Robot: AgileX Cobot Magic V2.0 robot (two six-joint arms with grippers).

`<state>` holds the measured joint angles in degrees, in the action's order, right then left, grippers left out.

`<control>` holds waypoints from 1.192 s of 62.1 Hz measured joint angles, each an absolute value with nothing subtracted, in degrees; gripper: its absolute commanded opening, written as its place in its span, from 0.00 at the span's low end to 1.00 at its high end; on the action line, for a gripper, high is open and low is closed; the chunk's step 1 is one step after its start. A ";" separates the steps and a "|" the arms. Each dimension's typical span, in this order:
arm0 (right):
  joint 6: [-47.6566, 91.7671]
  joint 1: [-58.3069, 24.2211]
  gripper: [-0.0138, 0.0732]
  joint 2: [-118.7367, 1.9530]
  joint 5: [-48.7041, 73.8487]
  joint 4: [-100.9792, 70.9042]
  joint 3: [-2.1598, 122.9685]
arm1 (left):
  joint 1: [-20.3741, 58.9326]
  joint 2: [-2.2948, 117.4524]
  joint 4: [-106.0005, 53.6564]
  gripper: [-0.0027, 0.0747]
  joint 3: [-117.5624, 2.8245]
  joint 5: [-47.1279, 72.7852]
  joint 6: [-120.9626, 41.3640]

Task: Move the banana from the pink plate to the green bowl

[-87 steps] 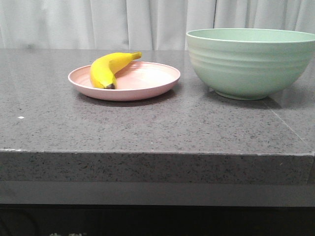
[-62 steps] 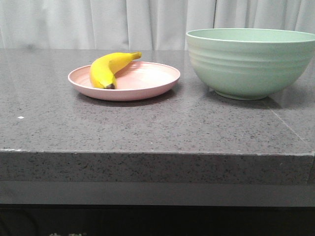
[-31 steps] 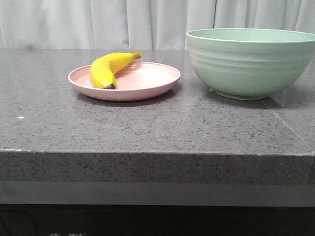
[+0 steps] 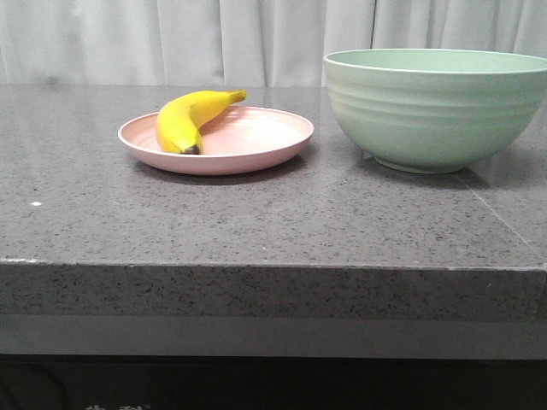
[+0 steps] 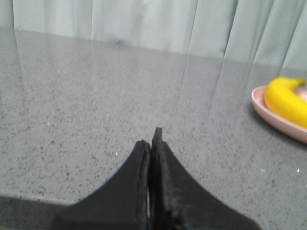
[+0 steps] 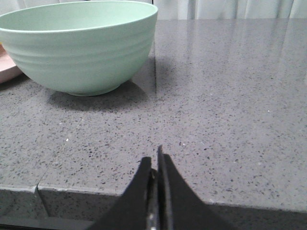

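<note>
The yellow banana (image 4: 190, 118) lies on the left side of the pink plate (image 4: 256, 141), dark tip toward me. The green bowl (image 4: 436, 107) stands upright to the plate's right. No gripper shows in the front view. In the left wrist view my left gripper (image 5: 151, 139) is shut and empty, low over the grey counter, with the banana (image 5: 288, 103) and the plate's rim (image 5: 273, 117) far off to one side. In the right wrist view my right gripper (image 6: 154, 158) is shut and empty near the counter's front edge, well short of the bowl (image 6: 79, 45).
A grey speckled stone counter (image 4: 256, 222) carries everything; its front edge (image 4: 256, 266) drops off toward me. A pale curtain (image 4: 171, 38) hangs behind. A seam (image 6: 154, 72) runs across the counter beside the bowl.
</note>
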<state>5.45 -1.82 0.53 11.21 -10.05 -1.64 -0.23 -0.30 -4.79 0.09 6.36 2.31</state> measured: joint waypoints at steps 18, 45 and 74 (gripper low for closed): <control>5.45 -1.82 0.09 -5.86 14.78 -10.42 13.38 | -0.23 8.77 1.77 0.01 -14.66 10.81 2.31; 5.45 -1.82 0.47 -23.80 20.30 -10.78 25.06 | -0.23 26.21 2.09 0.40 -22.87 11.71 2.31; 5.45 -1.82 0.89 -23.80 20.30 -10.78 25.06 | 4.22 32.32 -2.26 0.85 -30.19 21.76 1.57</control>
